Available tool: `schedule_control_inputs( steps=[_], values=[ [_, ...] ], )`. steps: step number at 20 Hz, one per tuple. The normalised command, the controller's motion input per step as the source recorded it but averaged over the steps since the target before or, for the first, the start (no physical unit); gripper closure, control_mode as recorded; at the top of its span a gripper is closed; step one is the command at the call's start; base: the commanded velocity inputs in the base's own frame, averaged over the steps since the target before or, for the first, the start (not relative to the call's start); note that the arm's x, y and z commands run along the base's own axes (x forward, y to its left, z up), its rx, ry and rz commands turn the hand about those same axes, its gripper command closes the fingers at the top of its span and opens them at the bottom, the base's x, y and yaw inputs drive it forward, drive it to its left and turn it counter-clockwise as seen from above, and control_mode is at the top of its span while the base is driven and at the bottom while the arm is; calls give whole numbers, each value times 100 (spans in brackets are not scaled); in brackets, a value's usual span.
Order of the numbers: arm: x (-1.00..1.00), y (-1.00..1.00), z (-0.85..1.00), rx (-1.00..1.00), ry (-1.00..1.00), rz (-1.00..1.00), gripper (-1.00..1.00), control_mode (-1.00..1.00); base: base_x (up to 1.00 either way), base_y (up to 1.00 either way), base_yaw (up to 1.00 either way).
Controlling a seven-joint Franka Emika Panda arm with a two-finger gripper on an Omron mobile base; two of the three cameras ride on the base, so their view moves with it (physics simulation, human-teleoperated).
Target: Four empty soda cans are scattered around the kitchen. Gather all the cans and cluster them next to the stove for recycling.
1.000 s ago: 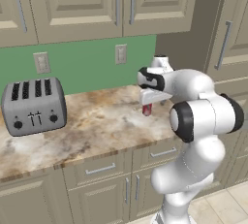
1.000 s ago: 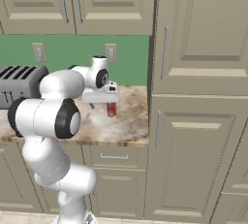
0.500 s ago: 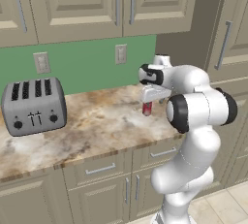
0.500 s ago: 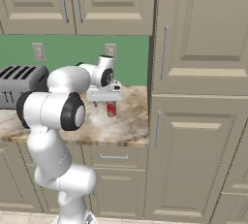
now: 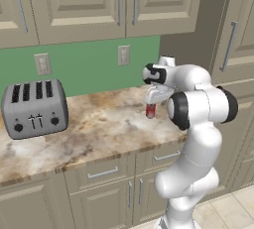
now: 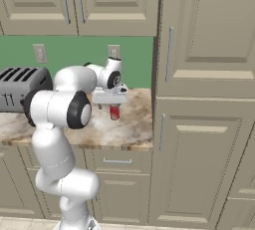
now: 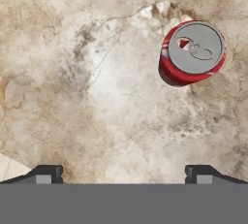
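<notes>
The gripper [image 7: 121, 172] hung open and empty over the counter [image 5: 104, 124], just above an upright can [image 7: 192, 52] near its right end. No can was picked up; gathering looked barely started.

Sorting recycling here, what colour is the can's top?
Silver-grey lid on the red soda can, clearest in the hand view.

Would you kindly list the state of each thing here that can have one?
Soda can: upright on the counter, not held.
Gripper: jaws open, above the counter, the can off to one side of it.
Toaster: slots empty.
Cabinet doors: closed.
Drawers: closed.
</notes>
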Motion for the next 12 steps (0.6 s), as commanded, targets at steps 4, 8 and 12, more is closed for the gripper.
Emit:
schedule_control_inputs(
  steps=[4,8,12],
  values=[
    [12,4,-12,0,-1,6,-100,-100,0,0,0],
    [16,1,-8,0,0,6,-100,-100,0,0,0],
    [18,0,-8,0,-5,7,-100,-100,0,0,0]
  ],
)
